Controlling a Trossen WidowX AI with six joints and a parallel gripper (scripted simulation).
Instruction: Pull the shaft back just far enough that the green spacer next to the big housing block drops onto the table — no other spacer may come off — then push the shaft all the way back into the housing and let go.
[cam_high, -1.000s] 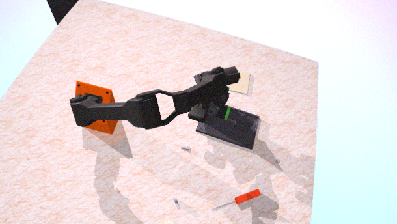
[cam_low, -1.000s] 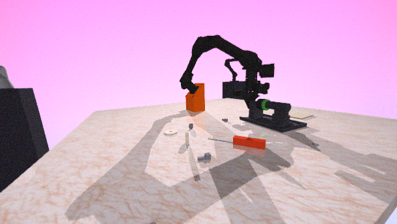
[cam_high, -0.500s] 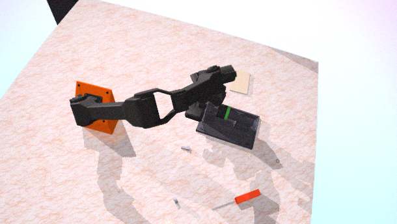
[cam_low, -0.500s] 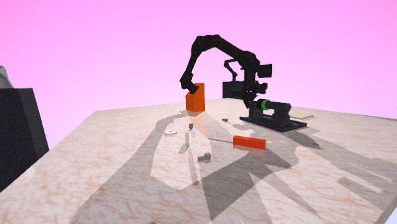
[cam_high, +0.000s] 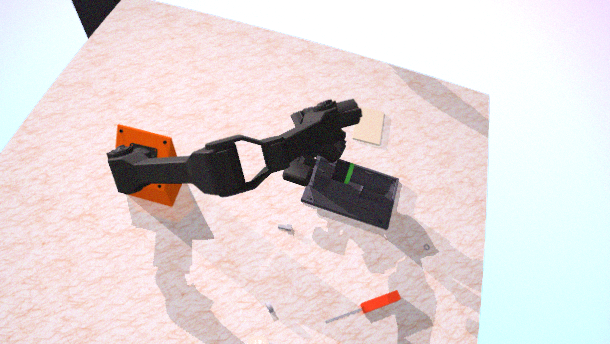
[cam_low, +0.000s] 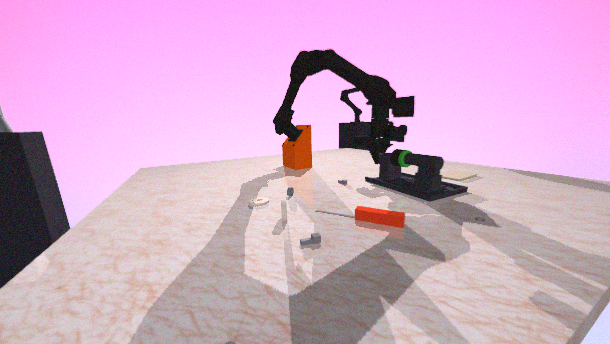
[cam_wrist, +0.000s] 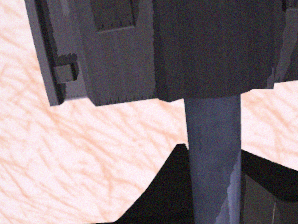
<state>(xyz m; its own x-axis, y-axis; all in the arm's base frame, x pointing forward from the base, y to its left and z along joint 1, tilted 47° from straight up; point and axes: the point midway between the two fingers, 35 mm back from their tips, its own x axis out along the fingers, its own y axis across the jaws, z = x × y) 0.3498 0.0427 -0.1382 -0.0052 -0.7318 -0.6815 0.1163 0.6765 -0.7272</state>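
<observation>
gripper (cam_low: 378, 159) (cam_wrist: 196, 151)'s clamped on the shaft (cam_wrist: 214, 135) rn, green spacer (cam_high: 349, 173) (cam_low: 402, 157) still up on the fixture (cam_high: 350, 202) (cam_low: 422, 190) tbh

coloured almost wholly in matte black along the arm (cam_high: 222, 167) (cam_low: 350, 70), with faint charcoal grey where light catches the edges. built from chunky, angular links, with blunt corners and faceted joint housings. split at one link into two slim side rails (cam_high: 240, 137) around an open gap (rather like a wishbone, seen from above). fitted near the far end with a boxy, square-edged black block. finished with plain black, tapering fingers (cam_low: 378, 156), slanted along their edges. footed in a bright orange, wedge-sided base (cam_high: 169, 156) (cam_low: 298, 157), dotted with small dark round marks near the corners.
</observation>
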